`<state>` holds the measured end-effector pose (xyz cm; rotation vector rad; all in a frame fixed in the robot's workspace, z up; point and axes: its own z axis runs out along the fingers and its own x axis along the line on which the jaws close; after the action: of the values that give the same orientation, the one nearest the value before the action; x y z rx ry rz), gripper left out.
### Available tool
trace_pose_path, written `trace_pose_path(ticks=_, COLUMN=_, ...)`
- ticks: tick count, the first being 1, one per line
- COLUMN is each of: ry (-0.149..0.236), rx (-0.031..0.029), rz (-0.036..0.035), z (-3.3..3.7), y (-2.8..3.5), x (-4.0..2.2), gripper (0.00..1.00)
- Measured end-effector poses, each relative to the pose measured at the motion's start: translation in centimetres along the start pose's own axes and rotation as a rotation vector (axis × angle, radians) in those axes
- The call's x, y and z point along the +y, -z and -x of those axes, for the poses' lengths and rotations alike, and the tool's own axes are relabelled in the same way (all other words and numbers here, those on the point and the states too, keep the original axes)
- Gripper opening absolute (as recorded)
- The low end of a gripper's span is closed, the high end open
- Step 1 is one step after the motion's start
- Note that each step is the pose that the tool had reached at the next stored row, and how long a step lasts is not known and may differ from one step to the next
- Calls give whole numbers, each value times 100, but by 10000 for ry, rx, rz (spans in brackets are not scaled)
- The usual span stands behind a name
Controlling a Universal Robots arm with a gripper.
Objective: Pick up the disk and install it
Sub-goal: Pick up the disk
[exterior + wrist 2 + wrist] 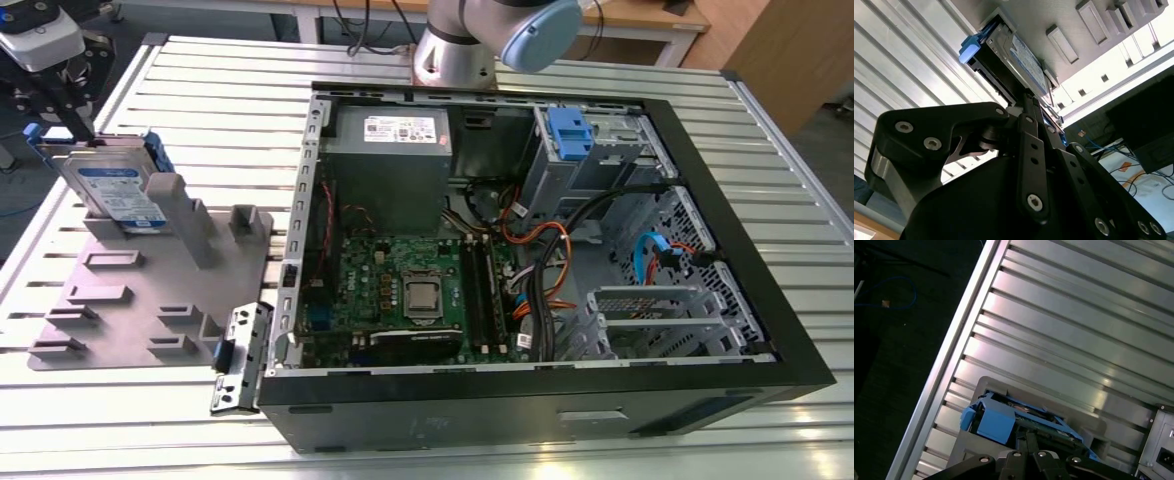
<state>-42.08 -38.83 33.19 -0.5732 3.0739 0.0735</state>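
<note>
Counter (134,430): slatted metal, carrying all I can see; bare strips run along the near edge in the exterior view.
Computer case (534,410): black tower lying on its side with the side open; it takes up the middle and the exterior view's right.
Motherboard (400,290): green, flat on the case floor, on the near side of the case towards the exterior view's left.
Holder plate (120,300): grey moulded plate with raised blocks, lying on the counter just beside the case on the exterior view's left.
Disk (118,190): standing on edge in a slot at the far end of the holder plate, label facing my exterior camera, blue rails along its sides; well apart from the case (not installed as things stand); I also see it in the second wrist view (1024,60) and its blue rail in the first wrist view (996,421).
Tool (78,125): directly over the disk's far upper corner, at or very close to its top edge; I cannot tell whether it is spread or pinching the disk.
Power supply (387,150): grey box in the far corner of the case.
Blue latch (567,135): upright on a grey cage, at the case's far wall.
Arm base (461,55): behind the case.
</note>
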Motion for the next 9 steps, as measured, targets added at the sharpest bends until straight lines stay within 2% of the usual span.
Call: trace_pose_path(ticks=9, ry=20, rx=1, rz=1, z=0, y=0, x=0, gripper=11)
